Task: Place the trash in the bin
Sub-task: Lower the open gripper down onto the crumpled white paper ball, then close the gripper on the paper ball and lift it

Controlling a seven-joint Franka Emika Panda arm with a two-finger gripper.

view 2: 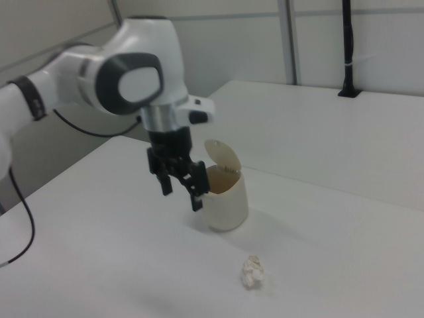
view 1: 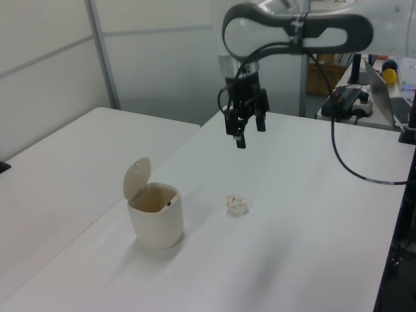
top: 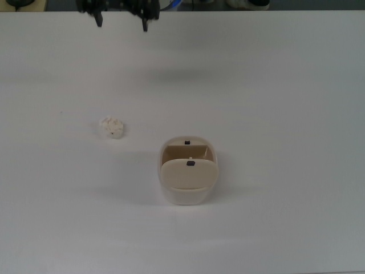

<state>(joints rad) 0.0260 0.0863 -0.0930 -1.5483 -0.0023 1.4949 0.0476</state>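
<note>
Trash: small crumpled white paper wad, lumpy and roundish, with a tiny dark speck on its surface; far smaller than the bin. Also visible in the left view and the right view.
Trash location: lying loose on the white tabletop, apart from the bin, toward the top view's left of it; nothing touching it.
Bin: cream-beige plastic, rounded corners, standing upright on the tabletop near the centre of the top view. Also visible in the left view and the right view.
Bin lid: swing flap tipped up, mouth open, brownish interior exposed; small black marks on top in the top view.
Gripper: black, pointing down, suspended above the tabletop, clear of both trash and bin. At the upper edge of the top view; beside the bin toward the right view's left.
Fingers: spread apart, holding nothing.
Arm: white and grey links, with a black cable looping from it in the left view.
Surroundings: second white table toward the left view's left; pale wall panels behind.
</note>
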